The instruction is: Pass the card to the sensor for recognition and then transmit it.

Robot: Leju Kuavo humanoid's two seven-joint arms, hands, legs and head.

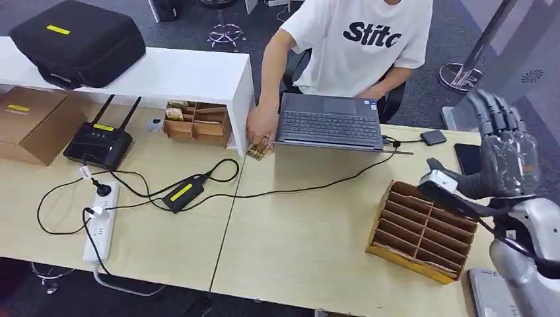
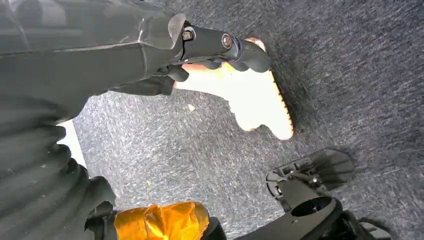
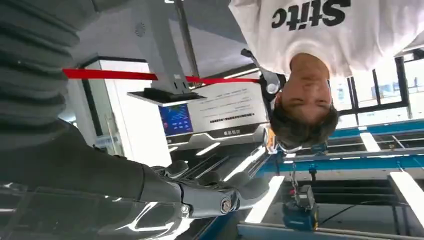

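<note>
The tabletop (image 1: 297, 231) spans the head view, with a person seated at its far side behind a laptop (image 1: 330, 122). A slotted wooden rack (image 1: 422, 231) sits at the near right. Just beyond and above the rack, the right robot hand (image 1: 502, 158) is raised, fingers spread upward and holding nothing. The left robot hand (image 2: 220, 47) hangs over the floor, fingers loosely extended and also empty.

A small dark box on a cable (image 1: 434, 137), probably the sensor, lies just right of the laptop and near the right robot hand. What looks like the card (image 1: 259, 150) lies flat at the laptop's left corner under the person's hand (image 1: 263, 122). That puts it well to the left of the right robot hand, beside the laptop. Its long axis cannot be told. The right arm looks the better placed.
</note>
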